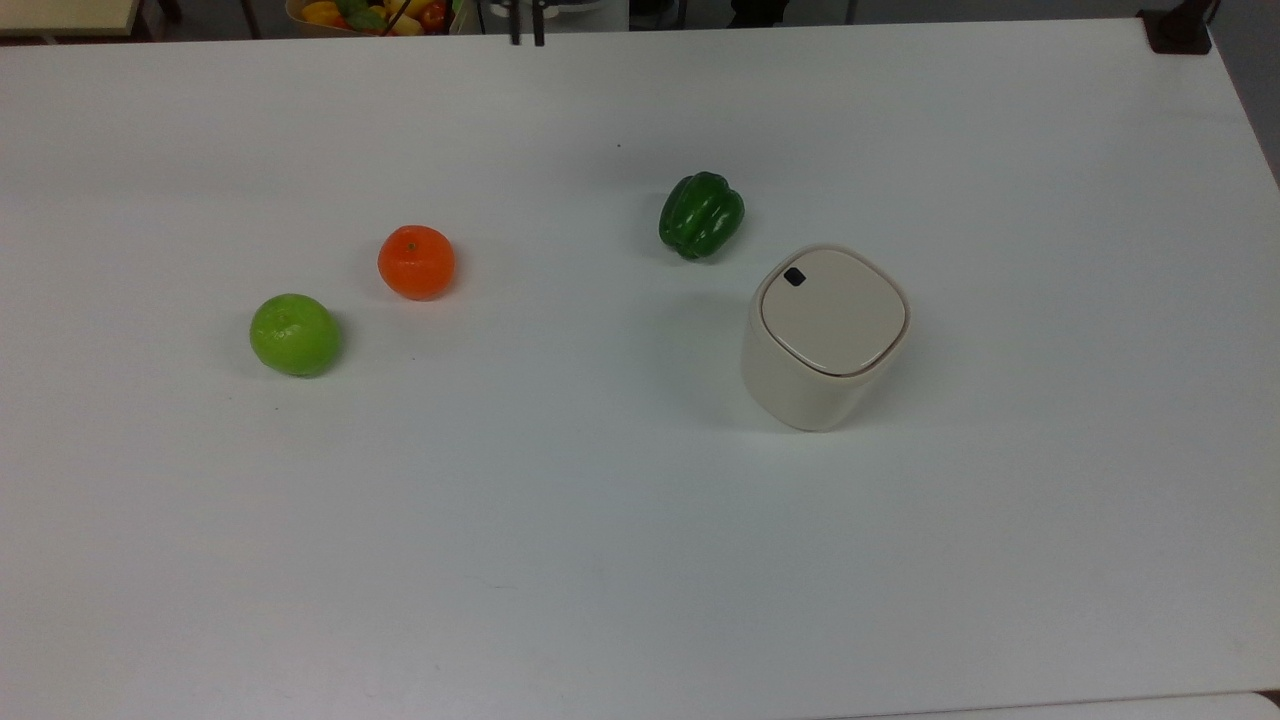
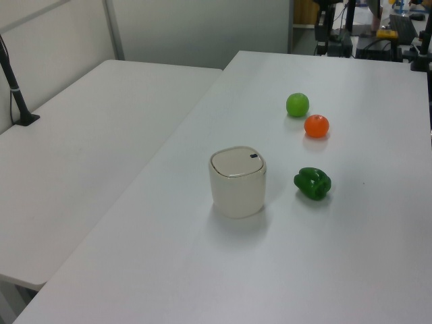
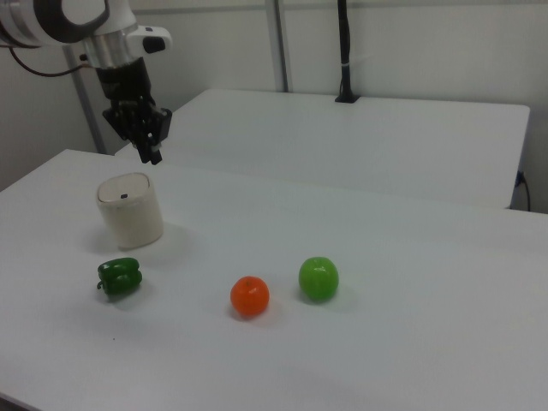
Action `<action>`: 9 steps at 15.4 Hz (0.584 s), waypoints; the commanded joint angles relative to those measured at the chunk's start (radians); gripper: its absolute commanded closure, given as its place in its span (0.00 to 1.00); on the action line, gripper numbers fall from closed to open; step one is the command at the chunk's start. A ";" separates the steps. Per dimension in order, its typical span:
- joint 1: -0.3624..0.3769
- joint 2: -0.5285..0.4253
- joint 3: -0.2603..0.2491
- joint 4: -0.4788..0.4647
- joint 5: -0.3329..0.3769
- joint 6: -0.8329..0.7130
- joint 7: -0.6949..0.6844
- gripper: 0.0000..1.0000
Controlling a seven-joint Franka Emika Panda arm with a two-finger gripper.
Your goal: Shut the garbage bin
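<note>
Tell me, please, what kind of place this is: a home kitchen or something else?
Probably a robotics lab, not a kitchen. A robot gripper hangs above a bare white table holding a small closed garbage bin and three pieces of fruit and vegetable, like the green pepper, spaced out as test props.

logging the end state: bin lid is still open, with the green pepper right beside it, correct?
Not quite. The lid of the garbage bin is shut, lying flat and flush with the rim, as the top view shows. The green pepper does sit right beside it.
</note>
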 commanded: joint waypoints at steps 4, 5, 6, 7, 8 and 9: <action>-0.039 -0.018 0.003 -0.062 -0.006 -0.021 0.034 0.00; -0.038 -0.022 0.004 -0.067 -0.015 -0.020 0.033 0.00; -0.038 -0.024 0.004 -0.071 -0.027 -0.018 0.033 0.00; -0.035 -0.024 0.004 -0.078 -0.038 -0.015 0.033 0.00; -0.033 -0.022 0.006 -0.082 -0.041 -0.009 0.033 0.00; -0.033 -0.022 0.006 -0.084 -0.041 -0.011 0.034 0.00</action>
